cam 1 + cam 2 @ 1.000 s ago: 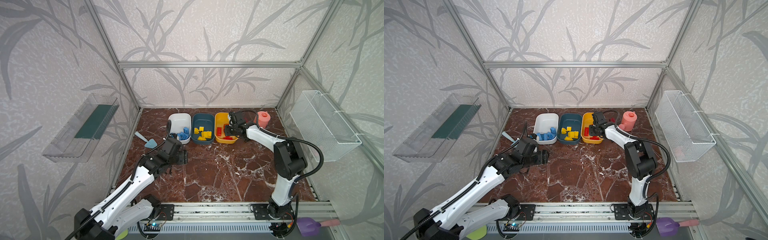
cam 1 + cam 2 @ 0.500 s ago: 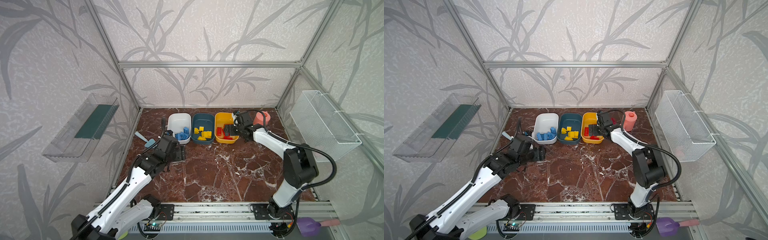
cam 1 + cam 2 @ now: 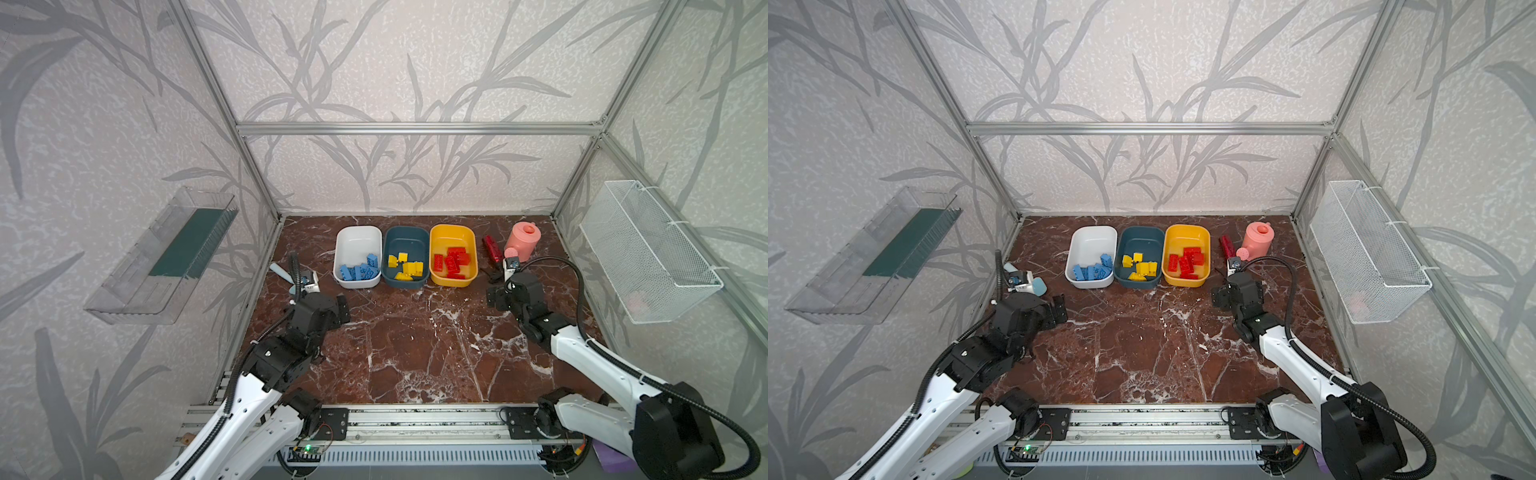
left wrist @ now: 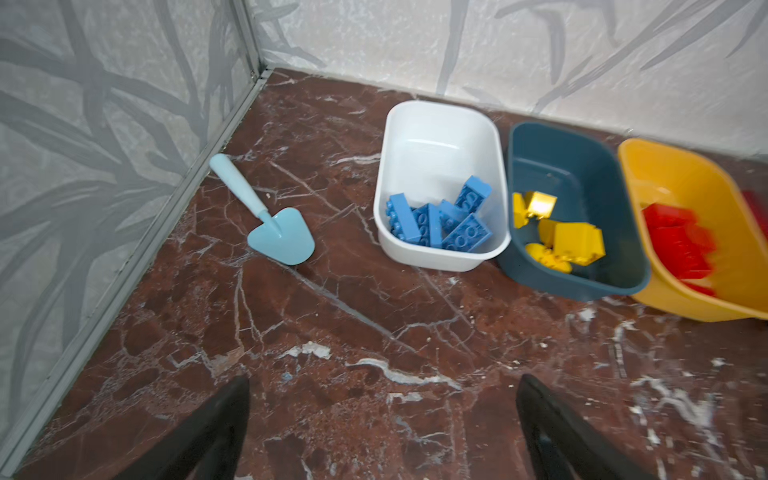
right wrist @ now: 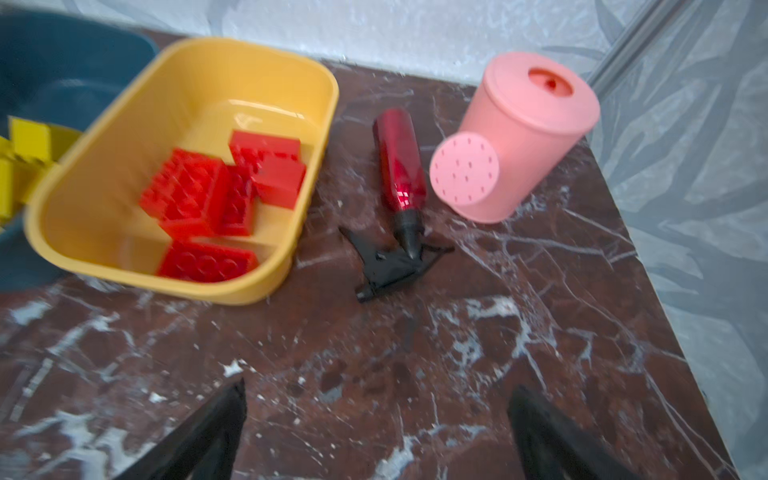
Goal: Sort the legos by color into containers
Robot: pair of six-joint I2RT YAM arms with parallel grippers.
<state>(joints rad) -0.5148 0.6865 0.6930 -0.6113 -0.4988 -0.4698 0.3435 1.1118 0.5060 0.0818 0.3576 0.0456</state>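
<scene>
Top views, tubs: the white tub, the teal tub and the yellow tub stand side by side in a row near the back of the worktop.
Top views, legos: the blue legos lie in the white tub, the yellow legos in the teal tub, the red legos in the yellow tub.
Top views, left pincer: the left pincer is over the worktop, in front of the white tub and to its left, well apart from the blue legos.
Top views, right pincer: the right pincer is in front of the yellow tub and to its right, apart from the red legos.
Left wrist, pincer: the black fingers are spread wide with only bare worktop between them, gripping nothing.
Left wrist, legos: the blue ones are heaped at the white tub's near end, well beyond the fingertips; a small blue trowel lies beside that tub.
Right wrist, pincer: its fingers are spread wide and empty, with bare worktop between.
Right wrist, legos: the red ones sit in the yellow tub, off to one side beyond the tips — a red tool and a pink watering can lie next to it.
</scene>
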